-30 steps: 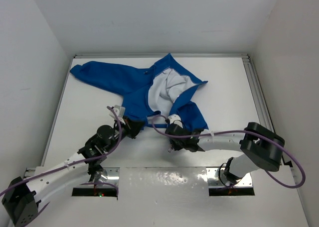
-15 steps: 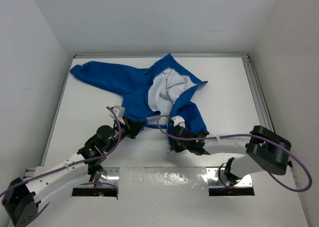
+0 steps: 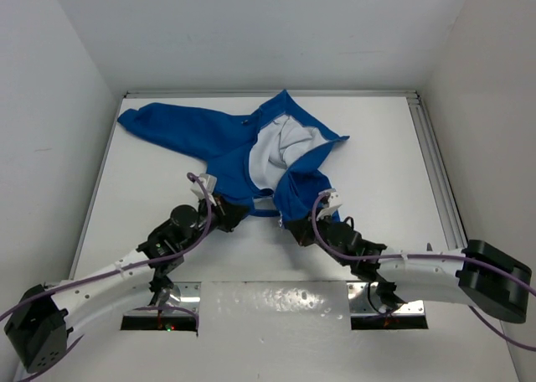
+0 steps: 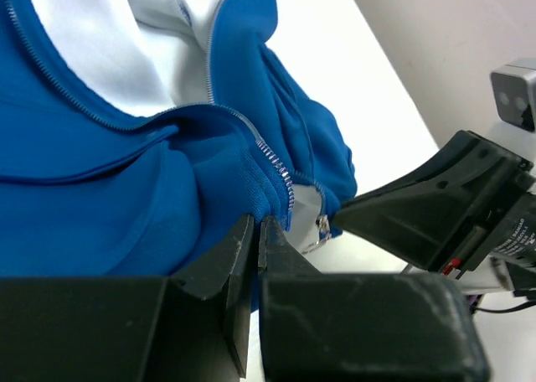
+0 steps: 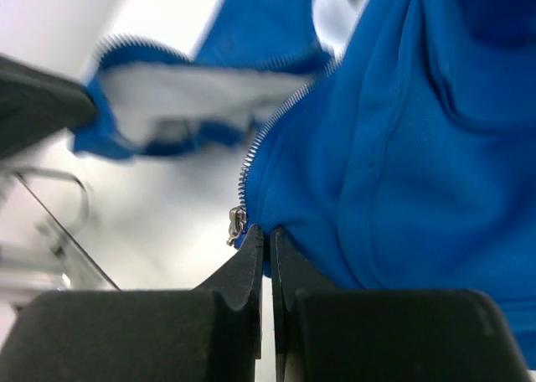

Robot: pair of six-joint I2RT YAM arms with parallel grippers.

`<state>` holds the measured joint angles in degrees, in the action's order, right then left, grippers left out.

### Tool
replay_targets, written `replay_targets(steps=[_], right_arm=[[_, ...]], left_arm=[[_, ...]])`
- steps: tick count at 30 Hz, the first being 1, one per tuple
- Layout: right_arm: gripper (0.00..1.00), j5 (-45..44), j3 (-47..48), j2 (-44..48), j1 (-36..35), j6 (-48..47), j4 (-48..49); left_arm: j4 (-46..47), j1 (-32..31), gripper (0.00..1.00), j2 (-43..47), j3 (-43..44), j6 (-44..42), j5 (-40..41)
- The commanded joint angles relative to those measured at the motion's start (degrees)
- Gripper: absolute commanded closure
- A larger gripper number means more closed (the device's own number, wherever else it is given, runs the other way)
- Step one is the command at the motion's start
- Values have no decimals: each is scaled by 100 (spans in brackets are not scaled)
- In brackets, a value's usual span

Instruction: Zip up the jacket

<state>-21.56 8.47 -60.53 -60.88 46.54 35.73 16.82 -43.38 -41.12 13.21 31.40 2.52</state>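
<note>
Shifted since a second ago: the jacket (image 3: 209, 139) has its right front corner newly pinched by the right gripper (image 3: 297, 229), arm raised. We list the jacket mid-table (image 3: 385, 164), front open, zipper (image 4: 272, 160) unjoined, slider (image 5: 238, 224) free. Left gripper (image 3: 230, 216) is clamped on the other corner. All zipping remains.

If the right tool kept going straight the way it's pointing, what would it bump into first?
The jacket. The right tool is pinched shut on its blue bottom edge beside the zipper pull, so going on would probably just push deeper into the fabric.
</note>
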Motion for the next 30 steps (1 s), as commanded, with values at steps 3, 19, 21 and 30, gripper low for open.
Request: replay_targets(steps=[3, 19, 21, 30], right_arm=[[100, -752, -293, -81, -20, -75, 2447], [100, -735, -12, -1022, -117, -207, 3916], [100, -753, 6, -1092, -152, -251, 3977], [100, -735, 172, -1163, -222, -357, 3811]], left_arm=[[621, 48, 100, -246, 322, 297, -68], [1332, 13, 100, -1012, 700, 411, -138], [1368, -4, 100, -1012, 709, 463, -103], [1561, -127, 100, -1293, 815, 481, -173]])
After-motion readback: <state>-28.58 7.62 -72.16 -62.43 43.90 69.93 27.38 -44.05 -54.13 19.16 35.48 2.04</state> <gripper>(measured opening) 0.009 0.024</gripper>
